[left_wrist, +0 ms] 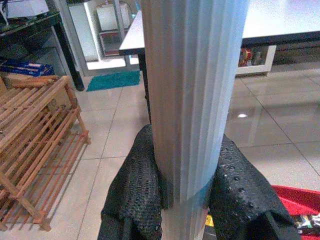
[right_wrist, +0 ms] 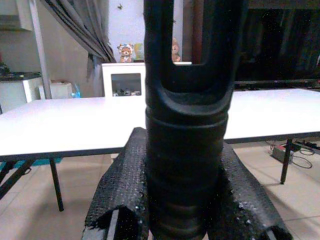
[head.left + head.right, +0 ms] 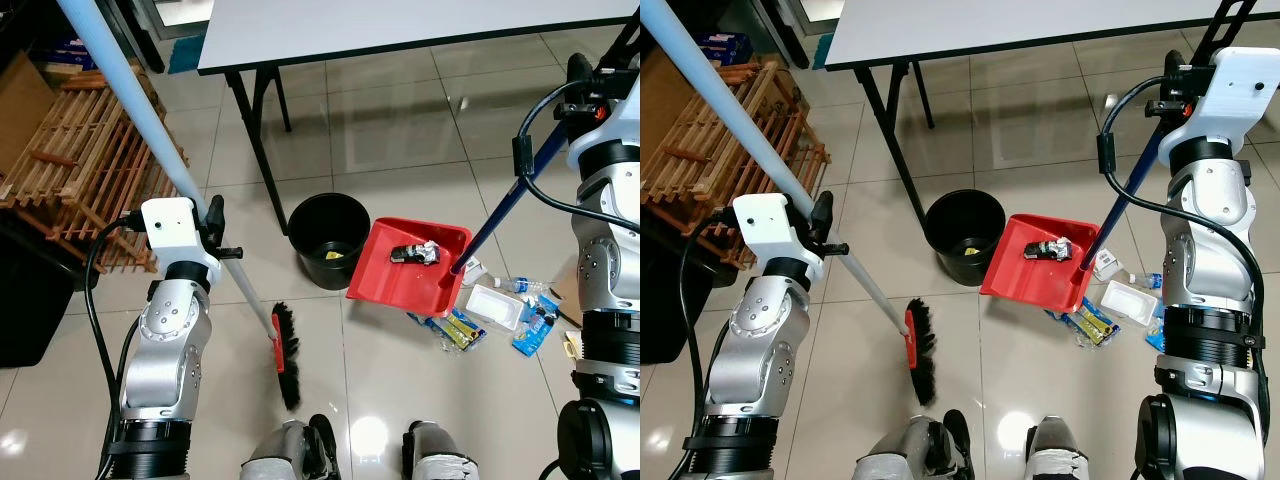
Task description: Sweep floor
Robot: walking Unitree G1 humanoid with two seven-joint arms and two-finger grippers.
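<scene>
1. Broom with a pale blue ribbed pole and a red-backed black brush head (image 3: 285,352): its bristles rest on the beige tiled floor (image 3: 400,130) at about 8 o'clock from the red plastic dustpan (image 3: 408,266), well apart from it.
2. Your left gripper (image 1: 182,200) is clamped around the pole, both black pads pressed against its sides.
3. Your right gripper (image 2: 182,200) is clamped around the black top of the dustpan's long dark-blue handle (image 3: 500,215). The pan is tilted and looks raised off the tiles, with a small black-and-silver wrapper (image 3: 414,253) lying in it.
4. The black round bin (image 3: 328,240) stands at 9 o'clock from the pan, just beside it, by the black leg of the white folding table (image 3: 400,25).
5. Loose litter, a white plastic tray (image 3: 497,306) and blue-and-yellow packets (image 3: 455,328), lies at 4 o'clock from the pan.
6. My judgement: tip the pan slowly over the bin's mouth, keeping its lip inside the rim, so the wrapper slides in rather than past.
7. Keep the broom steady, clear of the wooden slatted rack (image 3: 80,170).
</scene>
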